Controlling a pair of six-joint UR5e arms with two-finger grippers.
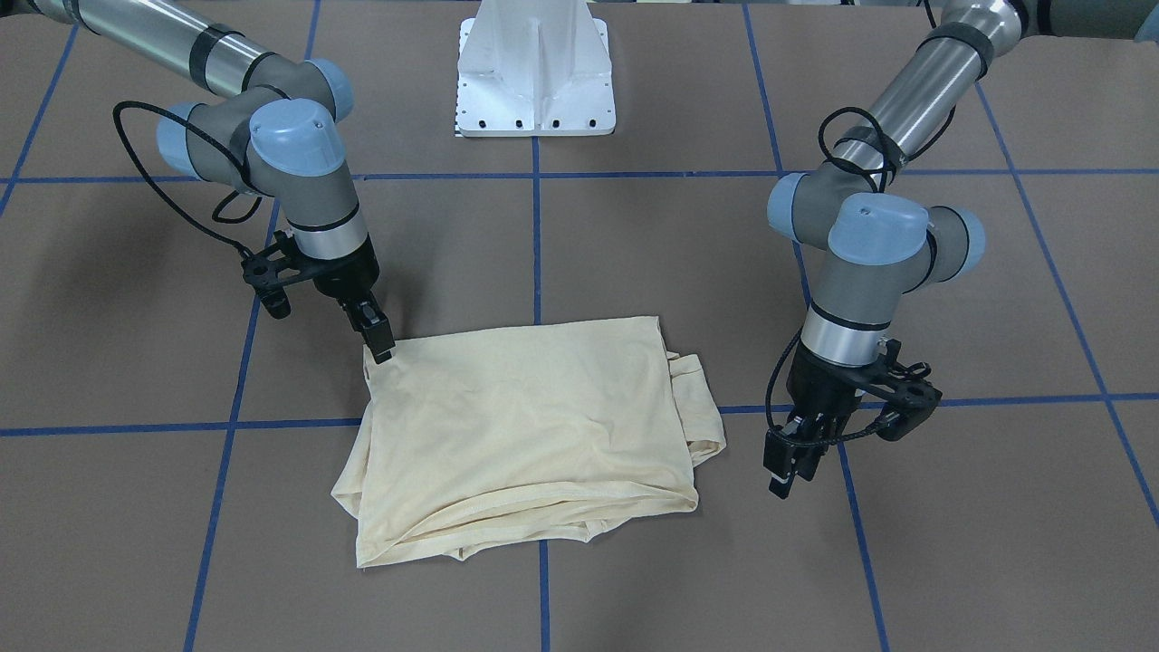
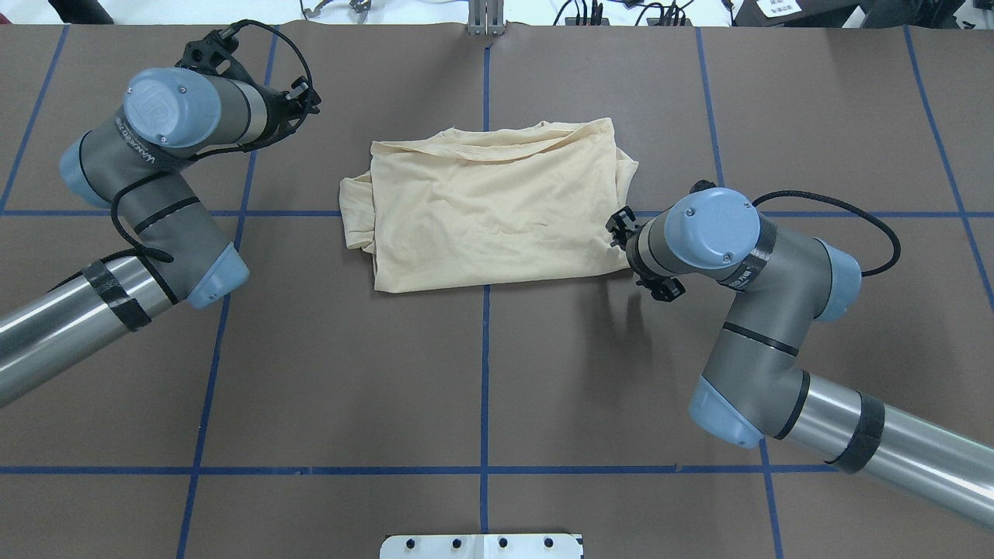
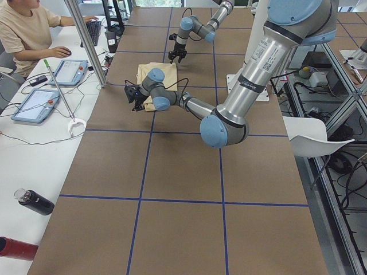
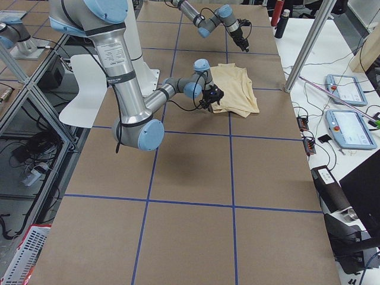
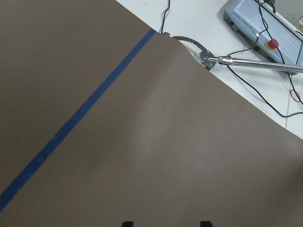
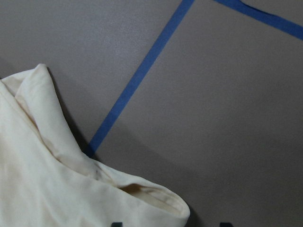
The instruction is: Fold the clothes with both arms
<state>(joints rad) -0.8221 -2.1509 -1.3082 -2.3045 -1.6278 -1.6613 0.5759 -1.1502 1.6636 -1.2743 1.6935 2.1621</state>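
Brown tabletop with blue tape grid is nearest in the front view. Cream T-shirt is folded into a rough rectangle mid-table, print not visible. Tips of right gripper sit at the shirt corner on the robot's side. The left gripper hangs over bare table just beside the opposite side, apart from the cloth. White pedestal stands beyond.

Overhead: shirt lies across the middle tape line. Both grippers are mostly hidden under left arm and right arm.

Left side view: person seated by tablets.

Right side view: shirt just beside the near arm's gripper.

Left wrist: fingertips spread, only table and tape below.

Right wrist: fingertips spread over the folded shirt corner; contact unclear.
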